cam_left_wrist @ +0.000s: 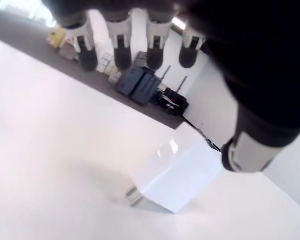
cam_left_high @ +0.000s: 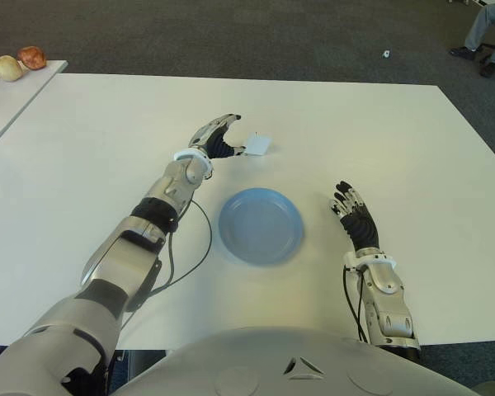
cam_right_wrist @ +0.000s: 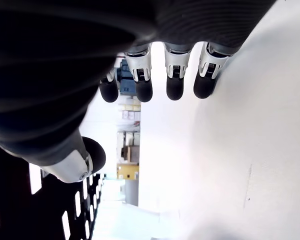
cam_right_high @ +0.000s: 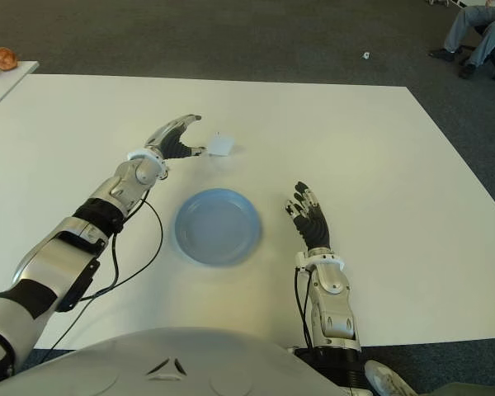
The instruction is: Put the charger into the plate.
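A small white cube charger [cam_left_high: 257, 146] lies on the white table [cam_left_high: 379, 140], beyond the blue plate [cam_left_high: 260, 224]. My left hand [cam_left_high: 221, 136] is stretched out just left of the charger, fingers spread and open. In the left wrist view the charger [cam_left_wrist: 177, 172] lies on the table with its metal prongs showing, the thumb tip [cam_left_wrist: 242, 150] close beside it and the other fingers [cam_left_wrist: 122, 47] above, none closed on it. The plate holds nothing. My right hand [cam_left_high: 353, 211] shows to the right of the plate, fingers extended.
A second white table [cam_left_high: 4, 99] at the far left carries round food items [cam_left_high: 31, 57]. Dark carpet lies beyond the table's far edge. A person's legs [cam_left_high: 488, 33] show at the top right corner. A black cable [cam_left_high: 194, 247] runs along my left forearm.
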You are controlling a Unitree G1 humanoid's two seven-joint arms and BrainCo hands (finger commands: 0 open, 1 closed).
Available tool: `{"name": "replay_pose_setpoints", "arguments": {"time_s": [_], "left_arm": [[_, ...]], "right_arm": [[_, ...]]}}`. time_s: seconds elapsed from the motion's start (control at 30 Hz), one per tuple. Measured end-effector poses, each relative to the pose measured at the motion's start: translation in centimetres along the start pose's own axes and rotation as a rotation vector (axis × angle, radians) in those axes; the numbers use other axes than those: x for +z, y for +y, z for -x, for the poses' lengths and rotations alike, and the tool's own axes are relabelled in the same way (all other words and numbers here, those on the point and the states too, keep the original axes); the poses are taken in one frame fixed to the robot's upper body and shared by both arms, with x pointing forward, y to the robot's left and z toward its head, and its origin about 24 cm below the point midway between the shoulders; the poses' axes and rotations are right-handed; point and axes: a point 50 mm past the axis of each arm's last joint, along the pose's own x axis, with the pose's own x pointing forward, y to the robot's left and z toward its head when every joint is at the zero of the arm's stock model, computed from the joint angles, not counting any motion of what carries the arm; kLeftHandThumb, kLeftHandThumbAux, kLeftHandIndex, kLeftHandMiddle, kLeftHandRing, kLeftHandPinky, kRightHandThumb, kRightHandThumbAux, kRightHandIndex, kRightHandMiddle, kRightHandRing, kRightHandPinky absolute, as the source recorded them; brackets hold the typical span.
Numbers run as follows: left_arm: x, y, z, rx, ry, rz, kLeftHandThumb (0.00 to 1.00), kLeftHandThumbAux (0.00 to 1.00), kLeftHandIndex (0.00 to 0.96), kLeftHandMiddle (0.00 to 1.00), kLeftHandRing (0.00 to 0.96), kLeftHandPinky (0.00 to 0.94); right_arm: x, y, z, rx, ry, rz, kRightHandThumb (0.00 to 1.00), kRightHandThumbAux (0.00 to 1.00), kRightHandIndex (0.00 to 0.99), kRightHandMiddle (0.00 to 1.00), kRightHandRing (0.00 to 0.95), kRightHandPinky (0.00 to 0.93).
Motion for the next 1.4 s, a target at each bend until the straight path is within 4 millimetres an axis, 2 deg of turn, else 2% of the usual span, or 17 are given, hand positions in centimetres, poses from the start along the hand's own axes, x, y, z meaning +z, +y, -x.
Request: {"name": "replay_pose_setpoints", "arguments": {"time_s": [0.33,0.7,0.97,1.4], "left_arm": [[2.3,-0.4,-1.4,-0.028,-0.086,-0.100,0.006,0.632,0.000,0.000,0.000,0.006],[5.5,-1.0,-2.6,-0.067,-0.173,-0.120,0.002,0.658,0.000,0.000,0.000,0.004],[6.6,-1.5,-2.9,-0.098,-0.210,-0.157,0.003,0.682,0.000,0.000,0.000,0.007],[7.1,-1.8,-3.1,-0.127,-0.233,-0.195,0.000,0.682,0.000,0.000,0.000,0.002]], "right_arm": [[-0.1,0.0,0.1,0.004,-0.001,0.000,0.000,0.619,0.014,0.074,0.057,0.041],[-0.2,0.2,0.2,0.008,-0.004,0.001,0.000,0.630,0.014,0.074,0.060,0.047],[-0.2,0.3,0.3,0.011,-0.012,0.000,0.000,0.625,0.014,0.075,0.060,0.049],[-0.3,0.4,0.5,0.006,-0.017,0.002,0.000,0.599,0.021,0.081,0.062,0.057]]}}
